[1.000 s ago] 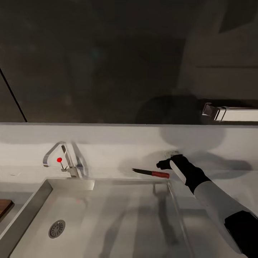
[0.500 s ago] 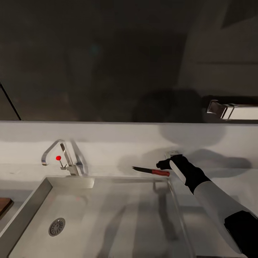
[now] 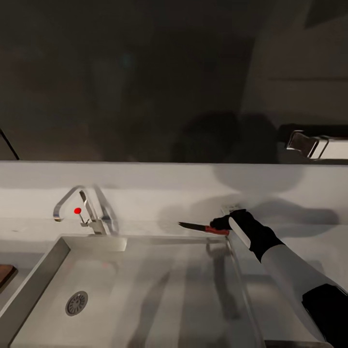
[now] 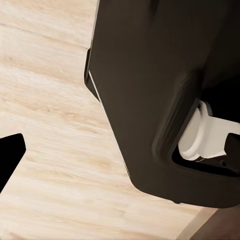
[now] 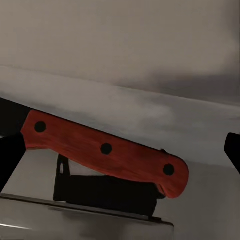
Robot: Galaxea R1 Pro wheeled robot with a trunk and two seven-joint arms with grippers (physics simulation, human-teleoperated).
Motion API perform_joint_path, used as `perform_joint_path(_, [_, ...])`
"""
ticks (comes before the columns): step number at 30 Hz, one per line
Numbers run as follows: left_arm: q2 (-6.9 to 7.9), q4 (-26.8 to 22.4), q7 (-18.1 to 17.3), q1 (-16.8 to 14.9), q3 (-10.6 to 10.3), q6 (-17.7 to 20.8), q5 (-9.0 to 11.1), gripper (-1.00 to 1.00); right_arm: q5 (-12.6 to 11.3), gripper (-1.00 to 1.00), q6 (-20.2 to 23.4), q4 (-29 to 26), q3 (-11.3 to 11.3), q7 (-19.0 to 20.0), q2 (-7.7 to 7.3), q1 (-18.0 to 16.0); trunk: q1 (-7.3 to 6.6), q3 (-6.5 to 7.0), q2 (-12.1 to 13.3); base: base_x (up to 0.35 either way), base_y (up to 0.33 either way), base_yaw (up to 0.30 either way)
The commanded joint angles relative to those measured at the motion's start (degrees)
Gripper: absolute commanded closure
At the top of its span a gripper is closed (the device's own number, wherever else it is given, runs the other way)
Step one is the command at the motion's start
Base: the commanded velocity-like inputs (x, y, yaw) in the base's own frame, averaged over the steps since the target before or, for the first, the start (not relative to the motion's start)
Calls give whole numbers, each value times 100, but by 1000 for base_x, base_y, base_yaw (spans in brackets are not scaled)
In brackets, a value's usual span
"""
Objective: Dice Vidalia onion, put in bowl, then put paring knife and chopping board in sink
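Note:
The paring knife (image 3: pixel 195 225), with a dark blade and a red handle (image 5: pixel 105 150), lies at the back right rim of the steel sink (image 3: pixel 46 263), blade pointing left. My right gripper (image 3: pixel 220 224) is down over the handle's end. It is open, and its fingertips (image 5: pixel 10 157) stand wide apart with the handle between them, not touching. A brown corner of the chopping board (image 3: pixel 5 274) peeks in left of the sink. My left gripper's fingertip (image 4: pixel 9 156) hangs over wooden floor beside my dark body. The Vidalia onion and the bowl are out of view.
The chrome tap (image 3: pixel 72 200) with a small red knob (image 3: pixel 77 210) stands behind the sink's back left corner. The drain (image 3: pixel 76 303) is in the basin's front left. Grey countertop (image 3: pixel 309 237) runs right of the sink, below a dark wall with a metal fitting (image 3: pixel 307 144).
The head view has drifted, so the scene has slid slightly up and left. My right gripper has closed in over the knife's handle, covering more of it. The knife has stayed where it was.

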Motion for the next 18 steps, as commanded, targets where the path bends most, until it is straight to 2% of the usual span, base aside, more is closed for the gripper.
perform_joint_path(1, [-6,19,3,-7,-34,-28,13,-100,-56,-100,16,0,38,-40,-8,-7,3,-21,-13,0,0,0])
perform_joint_path(5, [-6,19,3,-7,-34,-28,12,-100,-55,-100,-36,10,49,-35,-7,-7,3,-58,-13,0,0,0])
perform_joint_path(9, [-6,19,3,-7,-34,-28,14,-100,-60,-100,-146,43,287,-34,-13,-7,3,-95,-13,0,0,0])
perform_joint_path(12, [-6,19,3,-7,-34,-28,13,-100,-63,-100,-178,62,376,-33,-15,-7,3,-122,-13,0,0,0])
perform_joint_path(18, [-6,19,3,-7,-34,-28,16,-100,-63,-100,-186,67,397,-33,-16,-7,3,-156,-13,0,0,0])
